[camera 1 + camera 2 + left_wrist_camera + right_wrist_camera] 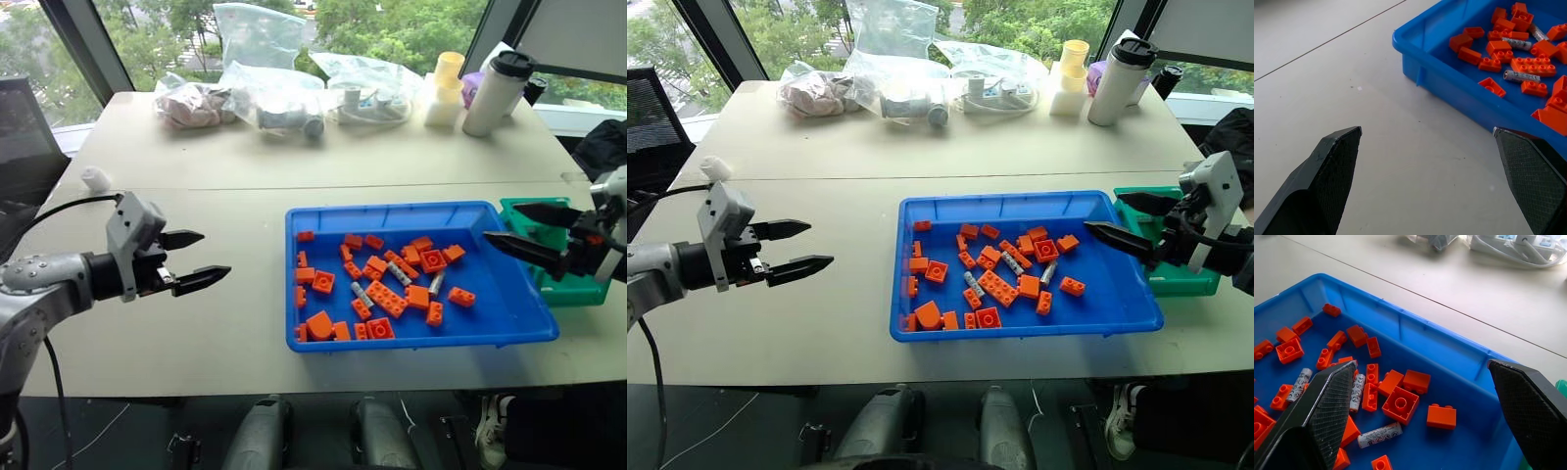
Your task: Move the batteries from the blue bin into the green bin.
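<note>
Three slim silver-grey batteries (399,273) lie among orange bricks (391,300) in my shallow blue plastic bin (411,212).
Both my grippers, left (193,259) and right (514,226), hover wide and empty, right nearest the teal-green bin (573,291) for pickup.

bare table (196,323) left of blue bin (323,217), orange bricks (392,299) crowding batteries (399,273)

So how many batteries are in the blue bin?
3. One lies left of the middle of the blue bin, one at the centre, one to its right. Bricks could hide more.
</note>
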{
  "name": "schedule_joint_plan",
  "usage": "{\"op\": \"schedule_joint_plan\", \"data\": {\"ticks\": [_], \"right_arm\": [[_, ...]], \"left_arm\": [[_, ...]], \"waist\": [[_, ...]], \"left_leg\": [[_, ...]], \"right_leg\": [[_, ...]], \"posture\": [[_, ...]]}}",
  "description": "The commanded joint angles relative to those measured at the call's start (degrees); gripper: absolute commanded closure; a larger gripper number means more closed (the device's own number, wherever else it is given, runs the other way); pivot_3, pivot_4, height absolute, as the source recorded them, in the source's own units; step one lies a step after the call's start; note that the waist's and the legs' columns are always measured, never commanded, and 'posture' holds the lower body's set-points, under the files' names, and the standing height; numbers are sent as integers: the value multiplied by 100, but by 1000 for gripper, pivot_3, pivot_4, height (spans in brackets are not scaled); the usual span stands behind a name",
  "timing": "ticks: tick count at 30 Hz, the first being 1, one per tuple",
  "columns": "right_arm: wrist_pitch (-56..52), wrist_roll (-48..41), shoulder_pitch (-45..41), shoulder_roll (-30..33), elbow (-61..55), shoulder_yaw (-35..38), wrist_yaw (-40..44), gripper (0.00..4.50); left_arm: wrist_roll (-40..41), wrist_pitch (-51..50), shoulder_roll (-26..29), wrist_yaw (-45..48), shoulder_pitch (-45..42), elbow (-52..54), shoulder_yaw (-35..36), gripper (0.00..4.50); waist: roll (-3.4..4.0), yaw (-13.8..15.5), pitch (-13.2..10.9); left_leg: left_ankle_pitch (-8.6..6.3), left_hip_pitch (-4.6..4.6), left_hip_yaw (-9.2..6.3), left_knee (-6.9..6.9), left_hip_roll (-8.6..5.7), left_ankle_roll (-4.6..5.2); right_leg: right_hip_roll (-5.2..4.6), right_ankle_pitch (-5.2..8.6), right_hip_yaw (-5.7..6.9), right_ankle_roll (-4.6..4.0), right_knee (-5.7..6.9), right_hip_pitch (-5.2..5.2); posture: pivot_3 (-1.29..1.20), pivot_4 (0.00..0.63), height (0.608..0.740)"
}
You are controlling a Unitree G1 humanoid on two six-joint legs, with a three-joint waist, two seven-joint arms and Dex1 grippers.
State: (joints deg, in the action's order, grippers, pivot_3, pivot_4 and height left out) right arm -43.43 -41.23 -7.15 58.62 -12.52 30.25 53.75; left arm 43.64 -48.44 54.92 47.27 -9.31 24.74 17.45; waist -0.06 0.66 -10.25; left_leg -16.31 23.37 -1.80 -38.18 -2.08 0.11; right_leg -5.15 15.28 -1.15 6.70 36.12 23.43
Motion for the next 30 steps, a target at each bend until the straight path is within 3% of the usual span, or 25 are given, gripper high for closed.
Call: {"op": "schedule_joint_plan", "data": {"ticks": [1, 24, 30], "right_arm": [[76, 16, 38, 84, -103, 273, 20, 48], [217, 138, -174, 70, -50, -82, 78, 48], [231, 192, -627, 258, -280, -806, 368, 48]], "left_arm": [[67, 11, -6, 4, -70, 60, 116, 0], [-365, 436, 187, 353, -243, -213, -108, 0], [-368, 376, 443, 826, -446, -197, -292, 0]], "waist": [[0, -1, 0], [1, -4, 1], [1, -25, 1]], "left_leg": [[0, 0, 0, 0, 0, 0], [4, -3, 3, 0, -1, -6], [4, -5, 5, -2, -1, -5]], "right_leg": [[0, 0, 0, 0, 0, 0], [5, -2, 1, 3, 6, 0], [5, -2, 0, 3, 9, -1]], "posture": [[0, 150, 740], [0, 150, 740], [0, 150, 740]]}}
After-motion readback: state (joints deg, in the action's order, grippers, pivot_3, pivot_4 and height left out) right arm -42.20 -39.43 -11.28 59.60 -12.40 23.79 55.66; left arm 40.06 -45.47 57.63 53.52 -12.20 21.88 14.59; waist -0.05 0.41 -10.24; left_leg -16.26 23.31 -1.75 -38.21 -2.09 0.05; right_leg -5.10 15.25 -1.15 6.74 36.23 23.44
